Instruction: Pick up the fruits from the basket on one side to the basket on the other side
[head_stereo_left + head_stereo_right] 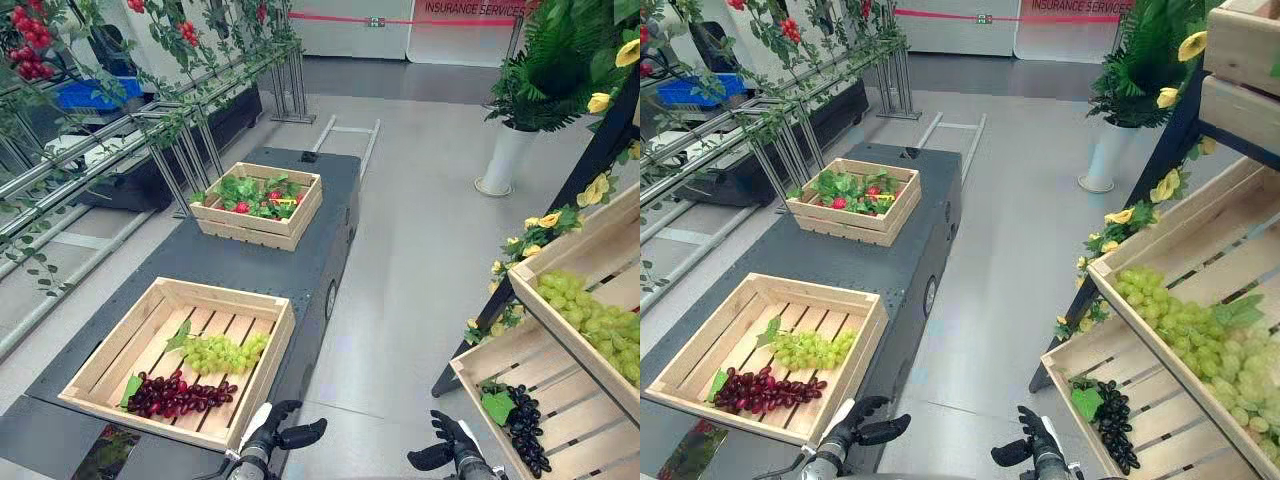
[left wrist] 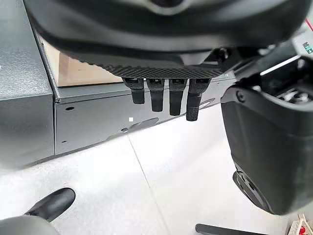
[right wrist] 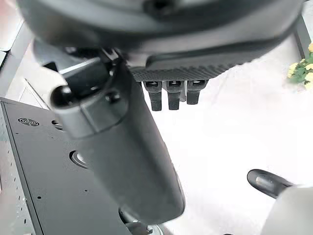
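Your dark bench (image 1: 250, 265) carries the near basket (image 1: 268, 368) on your left, and the sloped shelf basket (image 1: 575, 425) faces it on your right, a likely drop spot. Green grapes (image 1: 222, 352) and red grapes (image 1: 175, 393) lie in the near one. Left hand (image 1: 275, 435) and right hand (image 1: 452, 437) hang low, fingers relaxed, empty.

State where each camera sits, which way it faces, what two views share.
Left eye view: head, facing down and forward at the cart, near crate; left hand and right hand at bottom.
Right eye view: head too; shares that scene, more shelf crates.
Left wrist view: left wrist, past open fingers to floor.
Right wrist view: right wrist, likewise toward floor.
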Robot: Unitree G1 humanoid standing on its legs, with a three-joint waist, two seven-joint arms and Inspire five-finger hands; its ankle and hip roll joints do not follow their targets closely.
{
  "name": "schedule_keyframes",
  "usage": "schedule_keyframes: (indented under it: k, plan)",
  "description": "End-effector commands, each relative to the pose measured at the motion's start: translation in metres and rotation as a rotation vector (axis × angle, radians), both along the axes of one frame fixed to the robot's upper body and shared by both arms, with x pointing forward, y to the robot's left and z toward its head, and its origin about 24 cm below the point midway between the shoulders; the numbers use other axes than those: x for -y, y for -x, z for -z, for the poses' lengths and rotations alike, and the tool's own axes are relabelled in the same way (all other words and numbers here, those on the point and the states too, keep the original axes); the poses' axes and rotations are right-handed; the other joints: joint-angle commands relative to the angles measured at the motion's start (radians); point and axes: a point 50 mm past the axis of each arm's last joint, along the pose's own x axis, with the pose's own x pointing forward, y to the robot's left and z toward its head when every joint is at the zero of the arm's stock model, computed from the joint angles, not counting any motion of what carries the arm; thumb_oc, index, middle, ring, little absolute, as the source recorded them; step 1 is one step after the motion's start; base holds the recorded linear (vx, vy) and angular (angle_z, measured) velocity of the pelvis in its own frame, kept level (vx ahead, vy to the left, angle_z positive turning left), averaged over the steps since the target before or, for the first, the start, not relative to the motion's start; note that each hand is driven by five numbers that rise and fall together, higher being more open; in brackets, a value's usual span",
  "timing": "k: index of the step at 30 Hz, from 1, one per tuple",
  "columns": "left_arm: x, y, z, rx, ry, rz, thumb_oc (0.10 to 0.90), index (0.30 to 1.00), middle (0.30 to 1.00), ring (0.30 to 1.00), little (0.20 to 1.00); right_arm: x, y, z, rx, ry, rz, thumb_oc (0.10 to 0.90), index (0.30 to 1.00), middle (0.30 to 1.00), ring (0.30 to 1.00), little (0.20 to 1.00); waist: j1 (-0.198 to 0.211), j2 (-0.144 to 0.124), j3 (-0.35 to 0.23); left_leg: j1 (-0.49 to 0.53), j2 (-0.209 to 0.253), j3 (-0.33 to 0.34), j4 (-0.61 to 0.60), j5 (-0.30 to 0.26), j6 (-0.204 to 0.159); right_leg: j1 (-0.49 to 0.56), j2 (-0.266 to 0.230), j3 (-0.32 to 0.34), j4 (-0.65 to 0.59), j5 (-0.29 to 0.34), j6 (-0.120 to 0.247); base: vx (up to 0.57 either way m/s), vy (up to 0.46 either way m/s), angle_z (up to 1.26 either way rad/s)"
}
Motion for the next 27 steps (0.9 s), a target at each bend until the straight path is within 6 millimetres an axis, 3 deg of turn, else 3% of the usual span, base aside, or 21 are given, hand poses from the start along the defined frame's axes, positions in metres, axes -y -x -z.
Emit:
schedule_keyframes:
  k: [1, 19, 27]
  plan:
    - [0.017, -0.030, -0.012, 0.131, 0.048, 0.086, 0.800, 0.900, 0.900, 0.900, 0.900, -0.002, -0.031, -0.010, 0.091, 0.017, -0.094, 0.800, 0.900, 0.900, 0.900, 0.900, -0.001, -0.018, 0.019, 0.030, -0.062, -0.012, 0.009, -0.147, 0.026, 0.015, -0.018, -0.038, 0.025, -0.053, 0.027, 0.09, 0.024, 0.02]
    - [0.012, -0.031, -0.013, 0.127, 0.057, 0.056, 0.800, 0.900, 0.900, 0.900, 0.900, -0.010, -0.041, -0.015, 0.131, -0.114, -0.125, 0.800, 0.900, 0.900, 0.900, 0.900, -0.005, -0.020, 0.029, 0.028, -0.058, -0.004, 0.009, -0.143, 0.028, 0.006, -0.017, -0.026, 0.035, -0.050, 0.026, 0.00, 0.000, 0.00]
    - [0.020, -0.040, -0.021, 0.230, 0.011, 0.159, 0.800, 0.900, 0.900, 0.900, 0.900, -0.010, -0.052, -0.025, 0.237, -0.151, -0.084, 0.800, 0.900, 0.900, 0.900, 0.900, -0.010, -0.019, 0.029, 0.030, -0.058, -0.001, 0.009, -0.143, 0.029, 0.006, -0.016, -0.018, 0.040, -0.050, 0.026, 0.00, 0.000, 0.00]
